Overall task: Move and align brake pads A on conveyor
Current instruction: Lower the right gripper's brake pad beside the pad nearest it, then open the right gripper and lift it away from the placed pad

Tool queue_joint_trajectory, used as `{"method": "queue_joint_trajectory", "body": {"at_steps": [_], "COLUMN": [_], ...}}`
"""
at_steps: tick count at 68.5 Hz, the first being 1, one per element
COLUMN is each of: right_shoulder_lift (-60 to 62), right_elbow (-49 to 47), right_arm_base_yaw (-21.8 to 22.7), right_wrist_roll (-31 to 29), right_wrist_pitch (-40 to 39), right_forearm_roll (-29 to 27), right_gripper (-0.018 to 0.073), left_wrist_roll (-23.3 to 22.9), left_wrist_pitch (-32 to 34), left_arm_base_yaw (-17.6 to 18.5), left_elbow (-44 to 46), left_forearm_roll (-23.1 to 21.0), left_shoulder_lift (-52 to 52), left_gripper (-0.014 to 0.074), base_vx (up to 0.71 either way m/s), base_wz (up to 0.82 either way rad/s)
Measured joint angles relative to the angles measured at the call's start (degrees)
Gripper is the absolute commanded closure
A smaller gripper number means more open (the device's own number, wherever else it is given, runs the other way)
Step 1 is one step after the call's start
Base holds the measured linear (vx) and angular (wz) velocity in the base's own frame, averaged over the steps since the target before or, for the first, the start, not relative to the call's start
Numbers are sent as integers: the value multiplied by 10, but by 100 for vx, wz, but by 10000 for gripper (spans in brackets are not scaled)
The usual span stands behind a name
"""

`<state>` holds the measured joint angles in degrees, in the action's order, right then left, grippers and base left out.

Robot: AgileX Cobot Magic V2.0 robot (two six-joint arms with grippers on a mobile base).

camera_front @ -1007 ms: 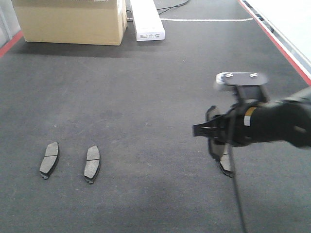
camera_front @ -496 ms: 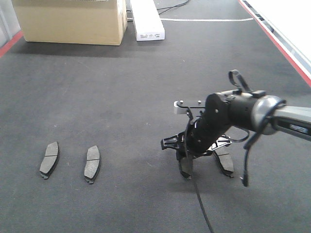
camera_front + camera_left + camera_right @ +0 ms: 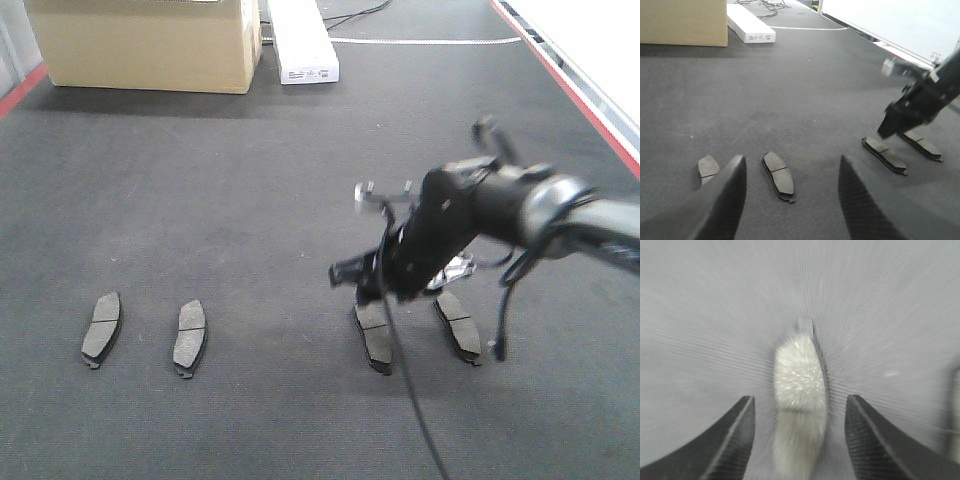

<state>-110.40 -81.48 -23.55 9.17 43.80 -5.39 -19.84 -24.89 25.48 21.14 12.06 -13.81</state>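
Released since half a second ago, the third brake pad [image 3: 373, 336] lies flat on the conveyor [image 3: 250, 200], just beside the fourth brake pad [image 3: 458, 326] on the right. Two more brake pads [image 3: 101, 328] sit side by side well apart at the left. Right gripper [image 3: 370, 288] has lifted just above the third pad, fingers spread, nothing held. Left gripper [image 3: 790, 195] hovers half open, facing the left pair. Cardboard box [image 3: 145, 42] and white carton [image 3: 302, 40] stand far back.

Cardboard box [image 3: 150, 42], white carton [image 3: 302, 42] behind
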Motion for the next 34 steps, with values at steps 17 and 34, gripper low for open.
{"method": "queue_joint_trajectory", "body": {"at_steps": [17, 34], "right_shoulder_lift": [164, 372], "right_elbow": [77, 218], "right_arm_base_yaw": [0, 0], "right_wrist_roll": [33, 59], "right_wrist_pitch": [-14, -50], "right_forearm_roll": [69, 126], "right_gripper": [159, 159], "left_wrist_roll": [0, 0], "left_wrist_pitch": [0, 0], "left_arm_base_yaw": [0, 0], "left_elbow": [0, 0], "left_forearm_roll": [0, 0], "left_shoulder_lift": [0, 0], "left_gripper": [189, 189], "base_vx": [0, 0], "base_wz": [0, 0]}}
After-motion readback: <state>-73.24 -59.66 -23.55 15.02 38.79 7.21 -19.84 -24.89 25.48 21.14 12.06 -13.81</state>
